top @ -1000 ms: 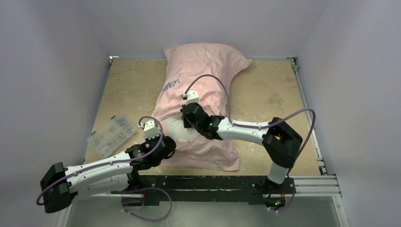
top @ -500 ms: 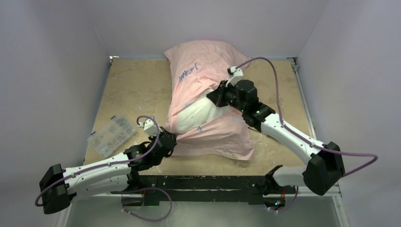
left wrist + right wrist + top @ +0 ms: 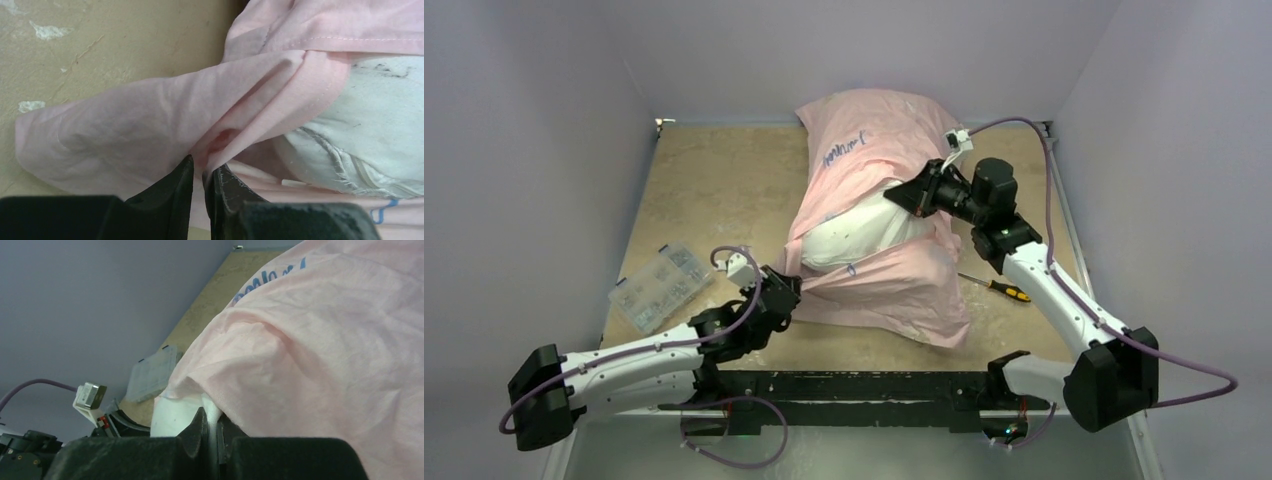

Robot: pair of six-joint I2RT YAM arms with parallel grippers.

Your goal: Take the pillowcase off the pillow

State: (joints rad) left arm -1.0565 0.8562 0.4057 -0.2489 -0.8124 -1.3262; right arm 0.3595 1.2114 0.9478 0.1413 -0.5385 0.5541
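The pale pink fabric pillowcase with blue script lies right of centre on the tan table, its far end against the rear wall. The plump white pillow protrudes from its open near hem. The left gripper is clamped on a hem fold. The right gripper is closed on white pillow fabric. Bare table lies left, as far as the clear plastic organiser box. Compared with one second ago, the right arm has swung right, more pillow shows, and a yellow-handled screwdriver is uncovered.

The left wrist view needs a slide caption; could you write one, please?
Left gripper pinching a pink pillowcase fold beside the exposed white pillow.
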